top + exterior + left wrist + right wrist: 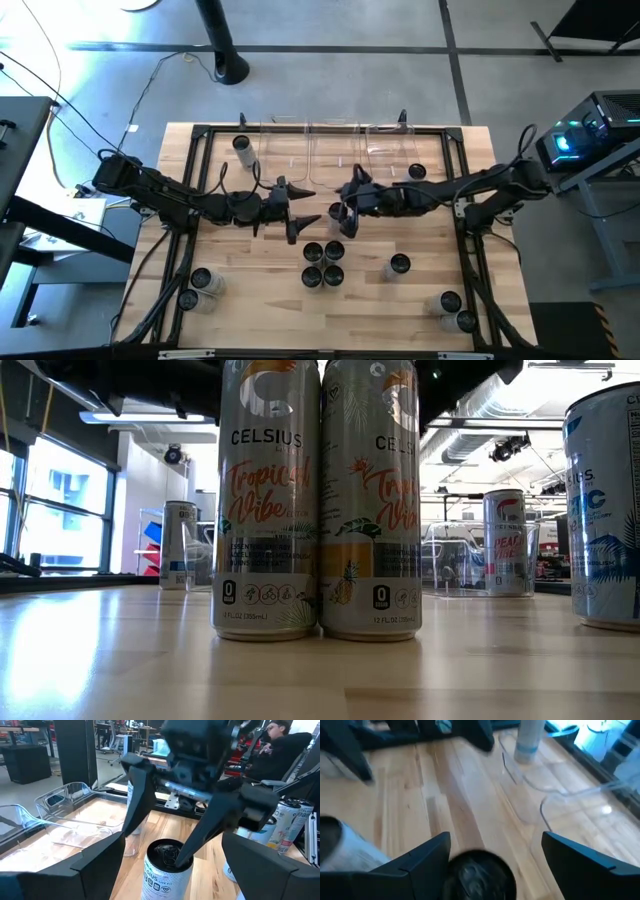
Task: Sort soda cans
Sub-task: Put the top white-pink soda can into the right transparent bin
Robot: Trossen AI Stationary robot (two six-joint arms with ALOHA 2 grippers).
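Observation:
Several pale Celsius cans with dark tops stand upright on their bases on the wooden table. A cluster of cans [323, 263] stands in the middle and fills the low view [318, 500]. One can [337, 213] stands alone between both grippers. My right gripper [343, 210] [496, 840] is open, with its fingers on either side of that can's top [477, 875]. My left gripper [297, 212] [172, 840] is open just left of it, and the can [165, 870] shows ahead between its fingers, apart from them. My right gripper comes at the lone can from the table's right, slanting down, its open fingers astride the can's top. One finger [200, 832] ends at the can's rim [177, 862] in the left wrist view; I cannot tell whether it touches. The can stands upright on the table.
Clear plastic bins [330, 150] [75, 815] [555, 790] line the far edge, with a can [417, 172] in the right one and a can [243, 145] beside the left one. More cans stand near-left [195, 288], near-right [457, 310] and right of centre [399, 264]. A person [285, 745] sits beyond the table.

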